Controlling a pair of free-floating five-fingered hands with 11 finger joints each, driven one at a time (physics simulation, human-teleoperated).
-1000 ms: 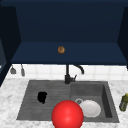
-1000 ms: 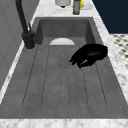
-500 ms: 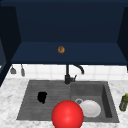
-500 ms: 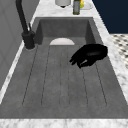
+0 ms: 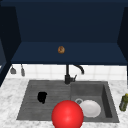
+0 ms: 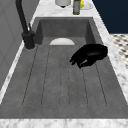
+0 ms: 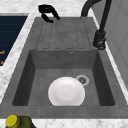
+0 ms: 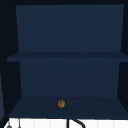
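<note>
From where I stand, the front camera sits before the sink [image 5: 27, 110], looking across it at the faucet [image 5: 67, 75] and up into the dark cabinet behind; something red, perhaps very near the lens, blocks its lower middle. The left side camera hangs close above the sink's drainboard end and looks along it past the faucet [image 6: 25, 27], the right side camera answers from the basin end, and both share the faucet [image 7: 101, 32] and drainboard. The upper camera faces the cabinet shelves above the faucet [image 8: 73, 123], sharing its arched top with the front view.

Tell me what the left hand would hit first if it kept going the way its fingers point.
Probably the wall behind the sink. The left hand hovers over the ribbed drainboard, fingers curled, pointing across it and slightly down toward the faucet side. Depth is unclear; it might graze the drainboard first.
</note>
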